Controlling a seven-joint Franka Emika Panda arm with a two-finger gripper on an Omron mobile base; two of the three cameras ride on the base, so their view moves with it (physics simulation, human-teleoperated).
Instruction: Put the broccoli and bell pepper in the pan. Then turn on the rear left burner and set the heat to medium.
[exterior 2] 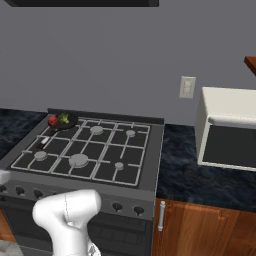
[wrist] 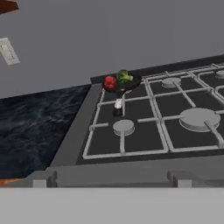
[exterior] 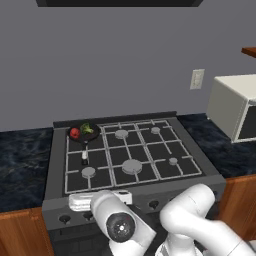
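Observation:
The black pan [exterior: 93,135] [exterior 2: 71,122] [wrist: 134,82] sits on the stove's rear left burner. Its short handle with a whitish band and a black tip [exterior: 85,155] [wrist: 118,104] points toward the front. In the pan lie the red bell pepper [exterior: 75,133] [exterior 2: 53,120] [wrist: 110,82] on the left and the green broccoli [exterior: 87,129] [exterior 2: 64,119] [wrist: 124,77] on the right. My gripper [exterior: 80,201] hangs low at the stove's front edge, left of centre, open and holding nothing. It is higher than the knob panel and looks across the cooktop toward the pan.
Round knobs [exterior: 64,218] [exterior 2: 116,206] [wrist: 181,178] line the stove's front panel. Grey burner caps [exterior: 132,166] [wrist: 124,126] dot the grates. A white microwave [exterior: 235,107] [exterior 2: 230,127] stands on the dark counter [exterior 2: 190,170] to the right. A wall outlet [exterior: 197,79] is behind.

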